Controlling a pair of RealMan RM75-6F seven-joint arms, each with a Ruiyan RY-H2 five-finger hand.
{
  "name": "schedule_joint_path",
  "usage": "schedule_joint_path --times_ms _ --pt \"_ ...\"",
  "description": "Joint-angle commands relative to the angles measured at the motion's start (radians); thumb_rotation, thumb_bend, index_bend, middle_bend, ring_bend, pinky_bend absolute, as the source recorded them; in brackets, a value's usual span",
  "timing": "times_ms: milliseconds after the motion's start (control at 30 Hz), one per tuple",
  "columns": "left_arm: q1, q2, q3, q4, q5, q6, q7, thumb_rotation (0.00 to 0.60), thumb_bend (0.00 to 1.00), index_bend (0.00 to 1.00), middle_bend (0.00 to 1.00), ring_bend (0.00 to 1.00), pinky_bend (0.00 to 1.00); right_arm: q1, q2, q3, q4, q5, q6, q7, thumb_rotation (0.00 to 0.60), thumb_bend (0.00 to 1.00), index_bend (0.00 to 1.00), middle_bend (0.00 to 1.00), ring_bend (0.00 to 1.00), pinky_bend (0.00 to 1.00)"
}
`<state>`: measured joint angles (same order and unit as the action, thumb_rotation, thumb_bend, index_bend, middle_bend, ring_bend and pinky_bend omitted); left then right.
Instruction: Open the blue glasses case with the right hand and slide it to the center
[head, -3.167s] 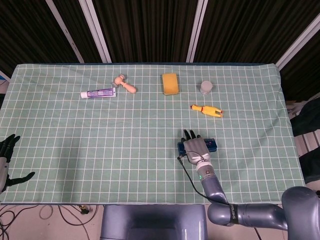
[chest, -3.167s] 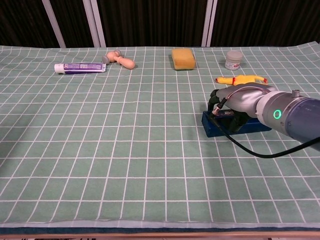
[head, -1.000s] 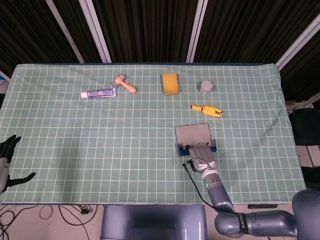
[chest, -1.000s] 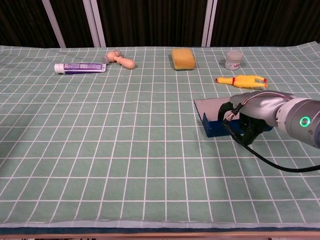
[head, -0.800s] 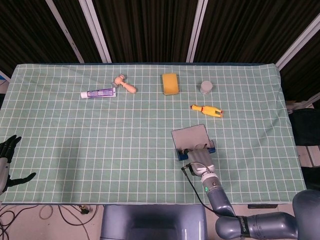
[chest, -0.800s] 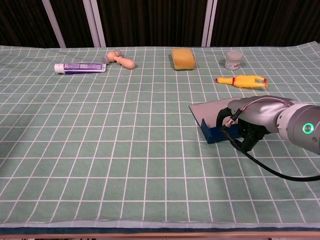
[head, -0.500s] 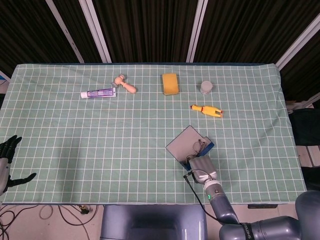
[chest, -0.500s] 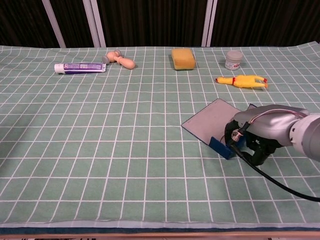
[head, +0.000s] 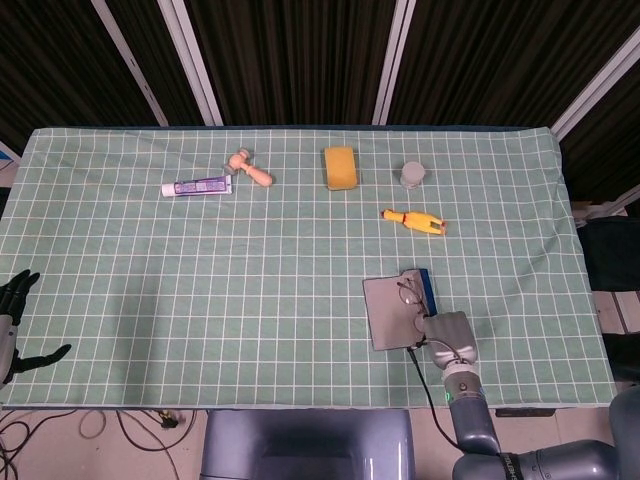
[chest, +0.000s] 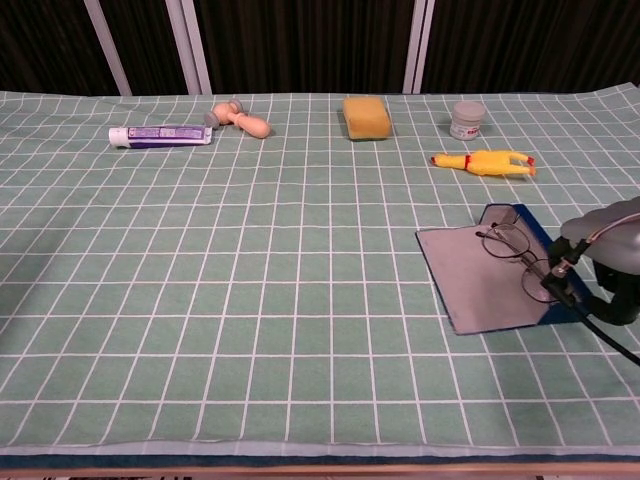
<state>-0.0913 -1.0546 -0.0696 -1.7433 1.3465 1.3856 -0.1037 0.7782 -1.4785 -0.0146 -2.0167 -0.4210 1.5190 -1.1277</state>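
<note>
The blue glasses case (head: 426, 288) (chest: 527, 222) lies open right of the table's middle, near the front edge. Its grey lid (head: 389, 312) (chest: 480, 266) is folded out flat to the left. A pair of thin-rimmed glasses (head: 409, 293) (chest: 514, 243) rests across base and lid. My right hand (head: 450, 335) (chest: 603, 262) sits at the case's near right corner, back up, dark fingers curled downward by the blue edge; contact is unclear. My left hand (head: 14, 322) hangs off the table's front left corner, fingers spread, holding nothing.
Along the back of the green checked cloth (head: 250, 270) lie a toothpaste tube (head: 196, 186), a small wooden toy (head: 249, 168), a yellow sponge (head: 340, 167) and a small grey jar (head: 412, 174). A yellow rubber chicken (head: 414, 220) lies just beyond the case.
The case, shut at first, now lies open. It swung round and shifted slightly right, its lid dropped flat and the glasses came into sight. My right hand drew back toward the front right.
</note>
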Motion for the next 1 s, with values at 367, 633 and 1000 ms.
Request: schedule_joint_path --times_ms 367,633,1000 --pt "0.002 0.009 -0.008 -0.01 -0.015 -0.003 -0.016 0.6 0.0 0.0 0.0 0.0 0.0 -0.006 0.015 0.054 0.116 0.126 -0.011 -0.051 0.6 0.54 0.39 0.92 1.0 1.0" --pt "0.002 0.01 -0.01 -0.01 -0.019 -0.003 -0.019 0.6 0.0 0.0 0.0 0.0 0.0 0.004 0.007 0.093 0.167 0.19 -0.031 -0.079 0.6 0.54 0.39 0.92 1.0 1.0" --pt "0.003 0.013 -0.012 -0.011 -0.027 -0.007 -0.026 0.6 0.0 0.0 0.0 0.0 0.0 0.018 -0.033 0.151 0.279 0.259 -0.073 -0.09 0.6 0.54 0.35 0.92 1.0 1.0"
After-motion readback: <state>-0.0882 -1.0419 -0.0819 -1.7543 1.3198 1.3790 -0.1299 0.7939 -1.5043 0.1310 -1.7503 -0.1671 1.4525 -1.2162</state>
